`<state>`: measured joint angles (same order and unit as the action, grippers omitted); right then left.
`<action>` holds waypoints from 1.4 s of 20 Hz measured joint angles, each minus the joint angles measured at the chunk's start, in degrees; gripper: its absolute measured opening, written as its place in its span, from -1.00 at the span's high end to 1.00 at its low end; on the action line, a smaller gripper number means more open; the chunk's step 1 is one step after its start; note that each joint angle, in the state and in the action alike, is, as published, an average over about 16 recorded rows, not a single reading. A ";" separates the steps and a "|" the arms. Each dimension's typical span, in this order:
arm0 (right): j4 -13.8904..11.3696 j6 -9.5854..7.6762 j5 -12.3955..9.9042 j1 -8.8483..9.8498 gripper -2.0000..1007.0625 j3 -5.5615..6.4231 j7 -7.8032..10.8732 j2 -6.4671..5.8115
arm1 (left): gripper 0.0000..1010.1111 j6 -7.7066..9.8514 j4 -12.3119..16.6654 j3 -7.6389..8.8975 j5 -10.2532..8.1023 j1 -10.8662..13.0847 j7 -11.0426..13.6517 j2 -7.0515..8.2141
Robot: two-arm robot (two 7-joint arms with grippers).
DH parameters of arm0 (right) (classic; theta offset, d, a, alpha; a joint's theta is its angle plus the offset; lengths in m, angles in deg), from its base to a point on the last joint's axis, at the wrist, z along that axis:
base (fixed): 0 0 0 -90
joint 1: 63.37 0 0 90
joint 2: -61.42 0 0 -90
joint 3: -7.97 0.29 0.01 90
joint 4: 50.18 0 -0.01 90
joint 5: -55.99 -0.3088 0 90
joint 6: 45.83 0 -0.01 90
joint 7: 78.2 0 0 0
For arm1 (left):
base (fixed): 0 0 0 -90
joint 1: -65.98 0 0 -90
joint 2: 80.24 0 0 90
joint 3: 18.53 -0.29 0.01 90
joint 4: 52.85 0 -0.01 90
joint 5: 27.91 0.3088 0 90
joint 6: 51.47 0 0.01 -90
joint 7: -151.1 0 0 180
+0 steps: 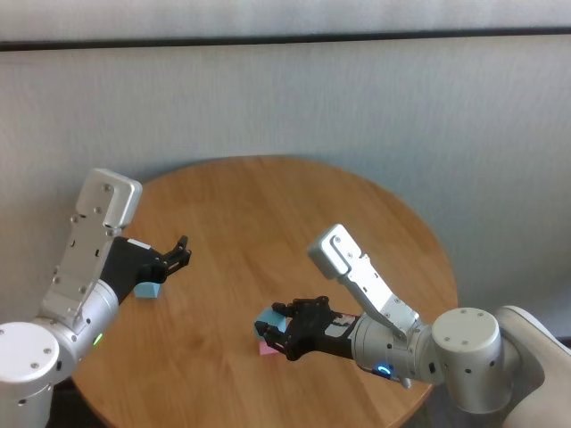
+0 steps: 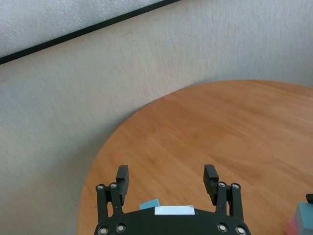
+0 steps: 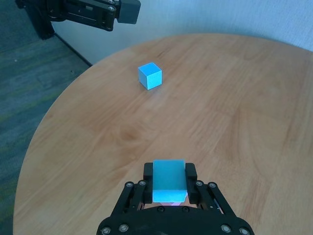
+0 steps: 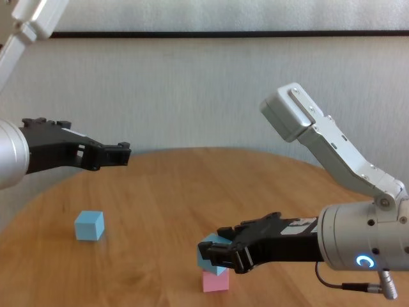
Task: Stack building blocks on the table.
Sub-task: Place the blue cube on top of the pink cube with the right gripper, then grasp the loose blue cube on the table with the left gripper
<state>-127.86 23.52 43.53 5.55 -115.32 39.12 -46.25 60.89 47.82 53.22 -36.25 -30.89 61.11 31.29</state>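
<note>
My right gripper (image 1: 279,331) is shut on a light blue cube (image 1: 268,318) and holds it slightly tilted right on top of the pink cube (image 1: 266,349), near the front of the round wooden table (image 1: 268,209). In the chest view the held cube (image 4: 208,251) touches or nearly touches the pink cube (image 4: 215,281). In the right wrist view the cube (image 3: 168,179) sits between the fingers. The second light blue cube (image 1: 147,289) (image 4: 89,225) (image 3: 149,76) stands alone at the left. My left gripper (image 1: 181,254) (image 2: 166,178) is open and empty, hovering just past that cube.
A grey wall (image 1: 357,107) stands behind the table. The table's far half (image 1: 294,205) holds nothing. The table's left edge (image 1: 134,201) runs close under my left arm.
</note>
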 joint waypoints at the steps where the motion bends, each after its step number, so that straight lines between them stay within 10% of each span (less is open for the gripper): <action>1: 0.02 0.00 0.00 -0.01 0.27 -0.02 0.02 0.01 | -0.98 0.00 0.00 0.00 0.00 0.00 0.00 0.00; 14: 0.03 0.04 -0.02 -0.05 0.17 -0.07 0.02 0.04 | -0.98 0.00 0.00 0.00 0.00 0.00 0.00 0.00; 28: -0.76 0.73 -0.40 0.32 -0.59 0.56 -0.38 -0.11 | -0.98 0.00 0.00 0.00 0.00 0.00 0.00 0.00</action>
<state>-128.62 24.26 43.14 5.87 -114.77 38.73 -46.35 60.89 47.82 53.22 -36.25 -30.89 61.11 31.29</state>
